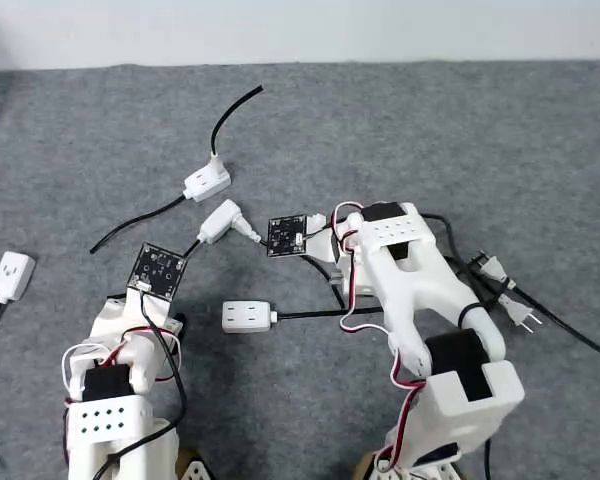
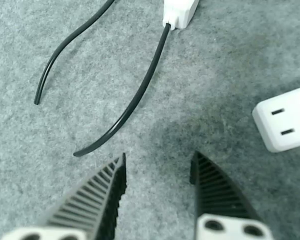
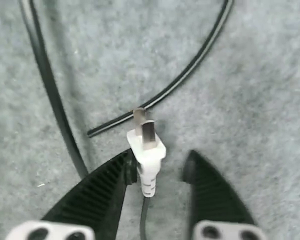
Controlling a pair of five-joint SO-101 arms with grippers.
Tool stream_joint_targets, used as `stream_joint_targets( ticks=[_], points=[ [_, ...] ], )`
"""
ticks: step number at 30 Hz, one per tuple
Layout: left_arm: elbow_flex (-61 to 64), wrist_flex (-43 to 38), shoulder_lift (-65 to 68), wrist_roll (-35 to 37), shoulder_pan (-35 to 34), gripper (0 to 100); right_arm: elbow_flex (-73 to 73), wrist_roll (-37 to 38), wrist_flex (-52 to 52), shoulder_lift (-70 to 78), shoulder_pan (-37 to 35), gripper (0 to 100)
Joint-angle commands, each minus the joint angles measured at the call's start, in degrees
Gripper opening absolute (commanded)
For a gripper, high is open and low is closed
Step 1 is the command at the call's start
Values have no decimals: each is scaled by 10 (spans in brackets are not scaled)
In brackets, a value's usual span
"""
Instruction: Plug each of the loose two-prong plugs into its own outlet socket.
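Found right gripper (image 3: pixel 160 154) closing, gripping nothing. Noted white two-prong plug (image 3: pixel 146 152) lying between its jaws, touching one and clear of the other. Recorded long axis in line with the gripper's reach: prongs leading away, dark cord running back toward the wrist. Judged right arm plainly nearer, and a straight closing enough to take the plug.

Found left gripper (image 2: pixel 159 157) partly open and empty over grey carpet (image 2: pixel 215 75). Noted socket block (image 2: pixel 285 125) near it, two slots facing up, cut off at the frame edge.

From above, taking the right arm's camera board (image 1: pixel 287 235) as centre: logged near socket (image 1: pixel 247 316) at 7 o'clock, far socket (image 1: pixel 207 180) at 10 o'clock, dark plug (image 1: pixel 488 266) and pale plug (image 1: pixel 516 312) at 3 to 4 o'clock, close together.

Could not tell whether the plug rests on carpet or hangs lifted; prong tips blurred. Could not tell plug from socket in white fitting (image 1: pixel 220 222) at 9 o'clock, just beside the board. Could not settle which socket faces the prongs.
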Motion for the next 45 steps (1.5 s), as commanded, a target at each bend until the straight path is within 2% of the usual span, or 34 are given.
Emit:
stream_joint_targets(
  ticks=[1,7,13,17,25,30,39,43,45],
  points=[
    [-2,-9,-7,-6,4,196,-12,31,-8,-3,-3,26],
    [-2,-9,-7,-6,4,196,-21,33,-7,-15,18,8],
    [-2,-9,-7,-6,4,196,-13,-33,1,-95,43,8],
    [-2,-9,-7,-6,4,196,34,20,61,-152,30,8],
    [-2,-9,-7,-6,4,196,47,176,288,-180,28,9],
    [-2,-9,-7,-6,4,196,69,176,262,-145,28,9],
    [-2,-9,-7,-6,4,196,68,175,145,-31,31,9],
    [-2,-9,-7,-6,4,196,67,118,99,-34,29,17],
    [-2,-9,-7,-6,4,196,68,91,73,-43,27,52]
  ],
)
